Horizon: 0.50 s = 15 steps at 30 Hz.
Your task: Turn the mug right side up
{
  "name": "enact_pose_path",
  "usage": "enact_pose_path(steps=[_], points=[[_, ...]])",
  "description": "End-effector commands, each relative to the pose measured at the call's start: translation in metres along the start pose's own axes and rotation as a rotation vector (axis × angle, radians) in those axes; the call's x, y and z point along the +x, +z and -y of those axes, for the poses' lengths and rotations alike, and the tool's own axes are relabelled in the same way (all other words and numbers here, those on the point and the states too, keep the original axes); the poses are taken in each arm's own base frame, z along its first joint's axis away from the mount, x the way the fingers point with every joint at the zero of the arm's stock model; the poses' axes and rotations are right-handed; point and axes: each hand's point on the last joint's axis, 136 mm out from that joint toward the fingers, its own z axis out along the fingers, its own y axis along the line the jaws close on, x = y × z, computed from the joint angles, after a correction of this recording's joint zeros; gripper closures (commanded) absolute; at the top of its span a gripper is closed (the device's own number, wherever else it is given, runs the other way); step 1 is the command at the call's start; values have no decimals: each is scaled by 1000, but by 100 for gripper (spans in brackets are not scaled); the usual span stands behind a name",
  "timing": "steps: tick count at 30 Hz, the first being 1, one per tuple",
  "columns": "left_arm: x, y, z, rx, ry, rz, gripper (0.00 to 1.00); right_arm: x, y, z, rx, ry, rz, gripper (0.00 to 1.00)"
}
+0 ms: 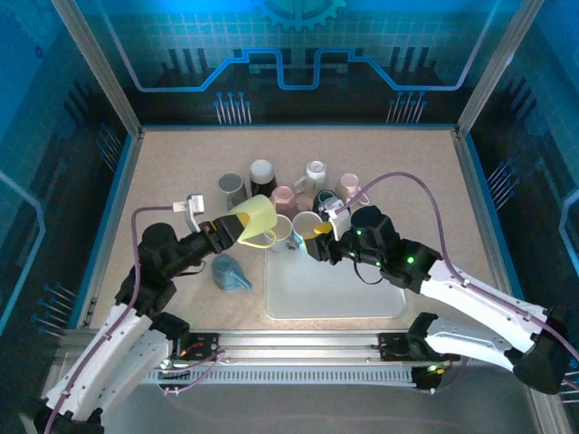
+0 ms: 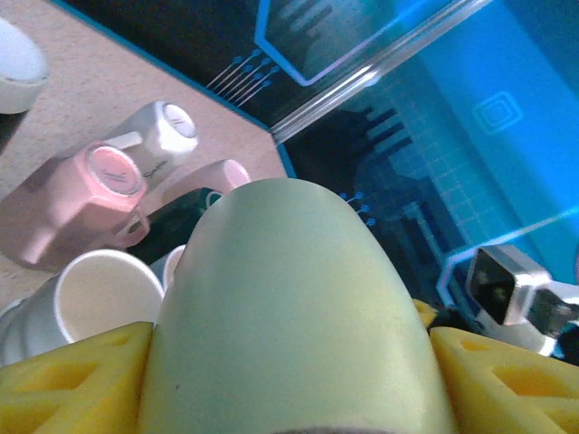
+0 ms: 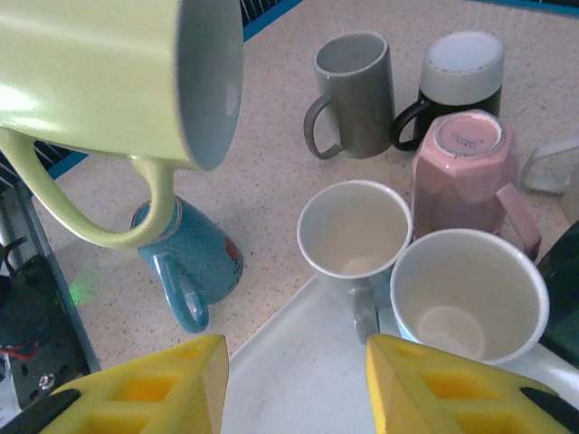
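A pale yellow-green mug hangs in the air, tipped on its side with its mouth toward the right and its handle hanging down. My left gripper is shut on its body; in the left wrist view the mug sits wedged between the yellow fingers. In the right wrist view the same mug floats at the upper left, showing its grey-blue inside. My right gripper stands part open just to its right, high over the tray, with nothing between its fingers.
A blue mug lies on the table under the held mug. Two white mugs stand upright at the far edge of the white tray. Behind are a grey mug, a black-and-white mug and an upside-down pink mug.
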Motion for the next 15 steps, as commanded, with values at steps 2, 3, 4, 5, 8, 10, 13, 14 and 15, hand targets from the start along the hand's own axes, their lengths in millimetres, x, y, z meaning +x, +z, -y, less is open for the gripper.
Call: enact_pose_path(steps=[2, 3, 4, 5, 8, 10, 13, 14, 15], points=[[-16, -13, 40, 209, 76, 105, 49, 0, -5, 6, 5, 12, 1, 55], [-14, -13, 38, 217, 72, 111, 49, 1, -7, 8, 1, 19, -4, 55], [-13, -13, 37, 227, 68, 117, 49, 1, -9, 8, -17, 31, -4, 54], [-13, -13, 36, 240, 62, 125, 49, 0, -11, 7, -48, 50, -2, 54], [-10, -13, 36, 284, 56, 142, 50, -4, -16, -2, -183, 123, 22, 50], [-9, -13, 36, 300, 60, 146, 50, -6, -15, -10, -279, 174, 23, 44], [-6, -12, 39, 325, 72, 132, 51, -7, -11, -24, -399, 222, 1, 35], [-5, -12, 39, 331, 75, 125, 52, -5, -9, -27, -425, 234, -16, 34], [-4, -11, 39, 333, 77, 121, 52, -3, -5, -29, -443, 252, -37, 33]])
